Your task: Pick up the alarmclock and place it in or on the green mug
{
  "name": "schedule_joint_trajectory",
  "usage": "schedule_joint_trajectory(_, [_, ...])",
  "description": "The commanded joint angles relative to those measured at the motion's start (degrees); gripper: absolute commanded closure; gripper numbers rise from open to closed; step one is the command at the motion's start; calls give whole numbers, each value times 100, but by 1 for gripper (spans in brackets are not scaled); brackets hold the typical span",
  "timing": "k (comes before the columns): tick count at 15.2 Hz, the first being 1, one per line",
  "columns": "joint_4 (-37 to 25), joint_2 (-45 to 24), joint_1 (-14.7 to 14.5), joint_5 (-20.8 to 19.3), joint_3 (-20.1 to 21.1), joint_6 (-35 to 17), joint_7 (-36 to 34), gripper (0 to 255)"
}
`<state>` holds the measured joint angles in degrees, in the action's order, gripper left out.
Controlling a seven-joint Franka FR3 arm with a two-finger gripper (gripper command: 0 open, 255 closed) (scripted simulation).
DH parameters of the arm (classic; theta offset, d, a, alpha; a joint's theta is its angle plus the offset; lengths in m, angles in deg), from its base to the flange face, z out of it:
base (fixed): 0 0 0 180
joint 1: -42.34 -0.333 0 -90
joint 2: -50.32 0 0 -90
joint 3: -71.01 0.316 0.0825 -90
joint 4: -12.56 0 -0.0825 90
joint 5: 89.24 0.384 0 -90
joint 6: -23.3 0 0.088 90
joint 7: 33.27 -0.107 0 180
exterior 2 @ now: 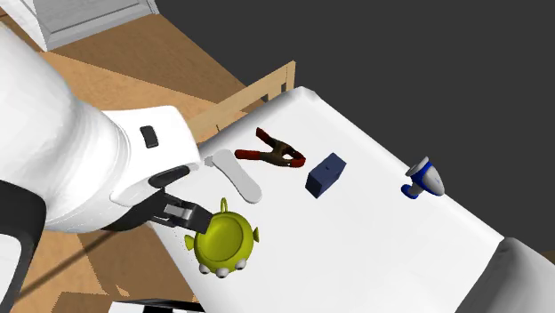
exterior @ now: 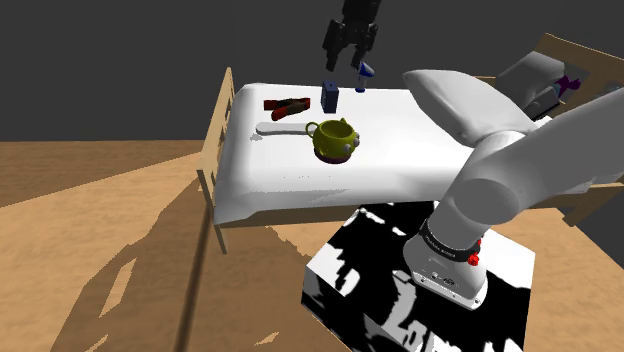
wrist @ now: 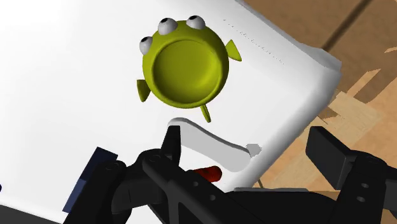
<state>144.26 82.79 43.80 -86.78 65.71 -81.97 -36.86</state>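
Hand (exterior: 344, 62) open, empty, above bed (exterior: 400, 150); lower onto dark blue alarmclock (exterior: 329, 96), shoulder view 12 o'clock of green mug (exterior: 335, 140), pinch flat sides.

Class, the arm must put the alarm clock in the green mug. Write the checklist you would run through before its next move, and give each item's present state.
1. Fingers open, nothing held: ok; the gripper hangs empty above the bed.
2. Target known: cannot tell for sure; the dark blue box looks likeliest to be the alarm clock.
3. Gripper lined up on the box: not ok; in the wrist view the box sits off to one side of the fingers.
4. Box free of neighbours: ok; it stands apart from the red-brown clamp and the white utensil.
5. Green mug upright and empty: ok.
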Motion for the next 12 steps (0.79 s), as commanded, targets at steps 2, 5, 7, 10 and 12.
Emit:
schedule_joint_trajectory(2, [-206,-593,107,-62,-153,-316,46,0])
schedule_joint_trajectory(5, [-507,-1193,198,-88,-291,-544,72,0])
schedule_joint_trajectory(7, [-735,-1595,255,-90,-384,-671,92,0])
schedule_joint_trajectory(10, [-1118,-2202,343,-66,-520,-824,127,0])
schedule_joint_trajectory(12, [-1399,-2610,404,-33,-609,-900,154,0])
